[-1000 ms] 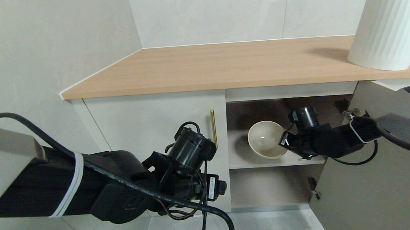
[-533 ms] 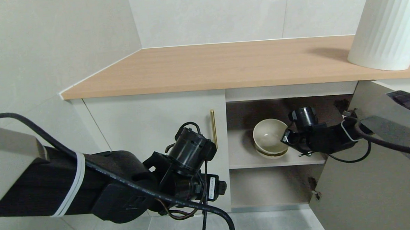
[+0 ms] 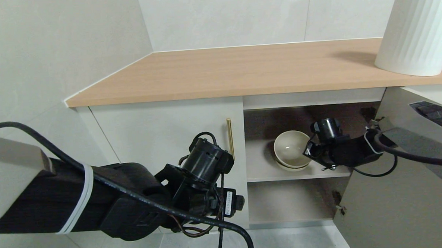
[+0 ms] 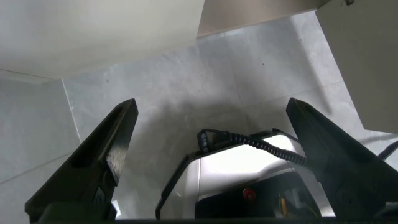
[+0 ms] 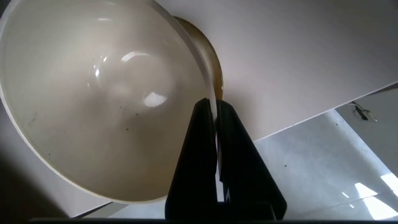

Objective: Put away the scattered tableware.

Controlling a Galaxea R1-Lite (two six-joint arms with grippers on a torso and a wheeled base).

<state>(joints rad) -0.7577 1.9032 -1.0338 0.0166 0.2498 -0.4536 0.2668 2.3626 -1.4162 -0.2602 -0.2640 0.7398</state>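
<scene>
One bowl (image 3: 290, 147) now nests in second bowl (image 3: 292, 168) on shelf (image 3: 260, 172).
Unreleased: right gripper (image 3: 307, 152) fingers pinch its rim; left gripper (image 4: 211, 124) fingers wide, empty.

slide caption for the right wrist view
Right gripper pinches the rim of a cream bowl over a second bowl on the shelf.

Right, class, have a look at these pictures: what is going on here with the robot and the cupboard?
The right gripper is shut on the rim of a cream bowl inside the open cupboard, holding it on top of a second bowl on the upper shelf. Whether it is fully nested is unclear. The left gripper is open above the floor, holding nothing.
</scene>
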